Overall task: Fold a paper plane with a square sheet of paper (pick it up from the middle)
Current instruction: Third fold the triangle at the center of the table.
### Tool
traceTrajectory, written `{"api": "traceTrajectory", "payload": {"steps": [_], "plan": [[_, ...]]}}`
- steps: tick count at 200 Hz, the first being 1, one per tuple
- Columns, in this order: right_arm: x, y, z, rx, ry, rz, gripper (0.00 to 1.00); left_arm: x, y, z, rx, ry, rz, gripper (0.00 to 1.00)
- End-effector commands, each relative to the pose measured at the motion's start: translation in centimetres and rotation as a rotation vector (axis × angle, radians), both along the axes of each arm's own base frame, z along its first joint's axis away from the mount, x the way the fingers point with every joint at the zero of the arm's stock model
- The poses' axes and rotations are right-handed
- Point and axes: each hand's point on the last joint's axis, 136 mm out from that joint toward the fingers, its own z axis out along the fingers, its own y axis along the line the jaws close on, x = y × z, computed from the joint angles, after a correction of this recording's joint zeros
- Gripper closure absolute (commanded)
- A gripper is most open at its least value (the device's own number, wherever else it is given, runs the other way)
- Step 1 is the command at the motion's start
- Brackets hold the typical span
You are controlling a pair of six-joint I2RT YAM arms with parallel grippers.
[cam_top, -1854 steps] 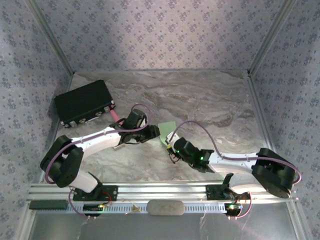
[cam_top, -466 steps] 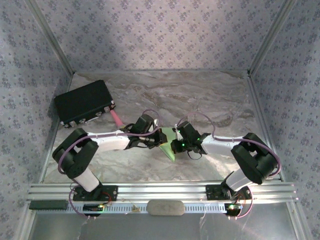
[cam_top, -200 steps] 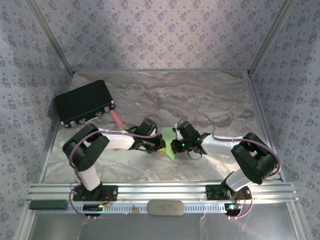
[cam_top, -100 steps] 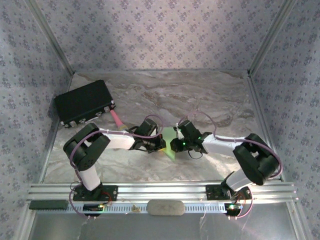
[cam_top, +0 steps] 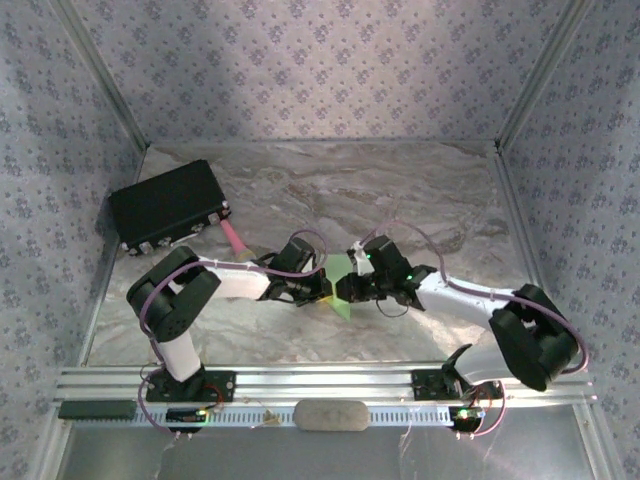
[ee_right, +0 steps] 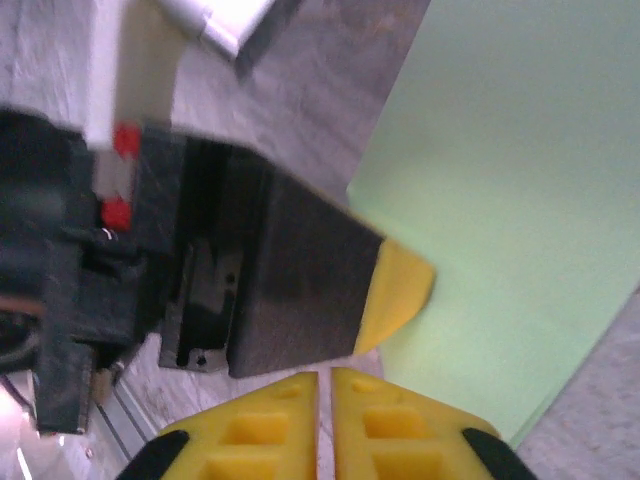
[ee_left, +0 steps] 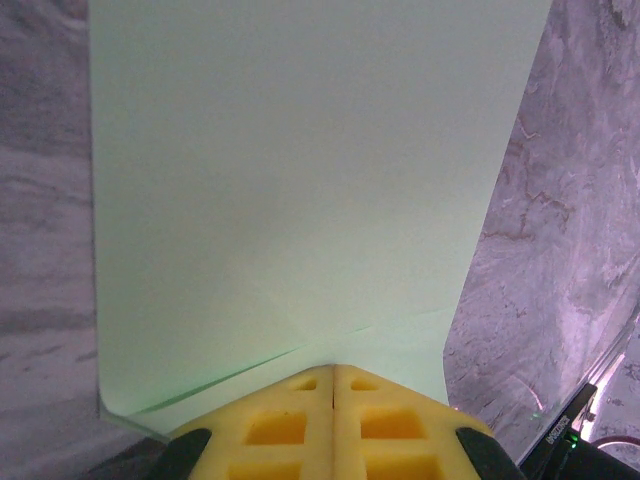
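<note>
The square sheet of paper (cam_top: pixel 346 304) lies creased on the marble table between my two grippers. In the left wrist view the pale-green paper (ee_left: pixel 300 180) spreads wide, with a fold line crossing it just ahead of my left gripper (ee_left: pixel 333 368). That gripper is shut, its yellow tips against the sheet. From above, the left gripper (cam_top: pixel 322 291) sits at the paper's left edge and my right gripper (cam_top: pixel 350 287) at its upper right. The right gripper (ee_right: pixel 325 374) is shut with nothing between its pads, close beside the left gripper's yellow-tipped finger (ee_right: pixel 395 290) and the paper (ee_right: pixel 520 180).
A big black box (cam_top: pixel 165 205) stands at the back left, with a pink cylinder (cam_top: pixel 232 237) next to it. Patterned walls close in the table on three sides. An aluminium rail (cam_top: pixel 320 385) runs along the near edge.
My right arm has stretched out, its elbow swinging to the right, and its gripper has turned almost in place. The left arm has moved across and down, and its gripper has shut.
</note>
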Motion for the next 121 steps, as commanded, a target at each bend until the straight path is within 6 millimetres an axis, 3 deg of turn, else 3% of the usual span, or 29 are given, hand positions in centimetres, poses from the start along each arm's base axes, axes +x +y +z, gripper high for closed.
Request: {"api": "traceTrajectory", "payload": {"steps": [1, 121], "plan": [[-1.2, 0.9, -0.8, -0.014, 0.069, 0.045, 0.93, -0.5, 1.0, -2.0, 0.076, 0.017, -0.002, 1.00], [-2.3, 0.9, -4.6, -0.197, 0.107, 0.078, 0.95, -0.5, 1.0, -2.0, 0.080, 0.017, -0.004, 1.00]]}}
